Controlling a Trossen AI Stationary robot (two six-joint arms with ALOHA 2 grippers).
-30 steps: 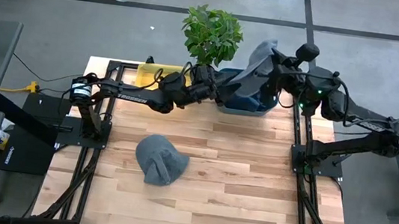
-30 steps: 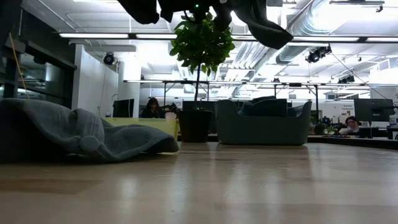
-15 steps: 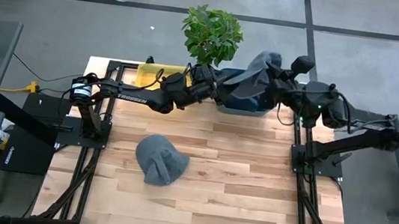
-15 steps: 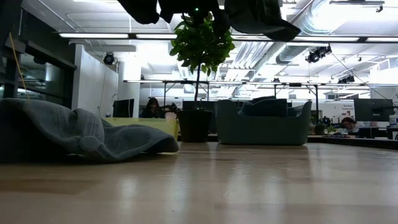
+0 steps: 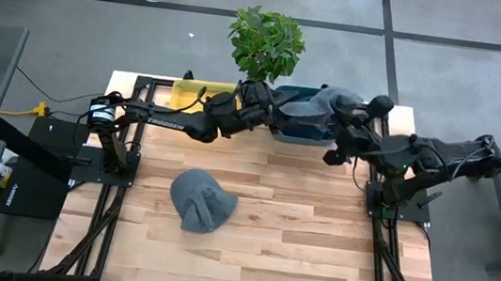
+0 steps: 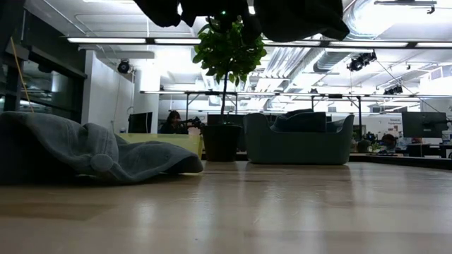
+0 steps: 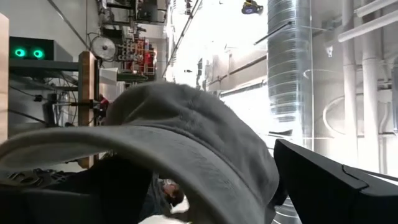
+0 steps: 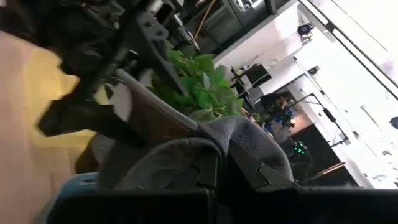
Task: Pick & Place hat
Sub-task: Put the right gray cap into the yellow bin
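1. Grey fabric: one hat (image 5: 331,100) hangs from the right gripper (image 5: 340,122), fingers clamped on it, above the blue bin (image 5: 301,127), upper centre of the high view.
2. A second hat (image 5: 200,199) lies mid-table.
3. Left gripper (image 5: 272,115), fingers apart, waits beside the bin.
4. Risk: the hat may snag the bin rim or the left gripper, since they are crowded.

Far edge of the light wooden slatted table (image 5: 298,222) crowded: leafy green potted plant (image 5: 266,40), blue-grey bin (image 5: 301,127), flat yellow tray (image 5: 190,92), both arms converging there. A crumpled grey cloth hat (image 5: 200,199) lies left of centre. Near half and right side of the boards are open for passage.
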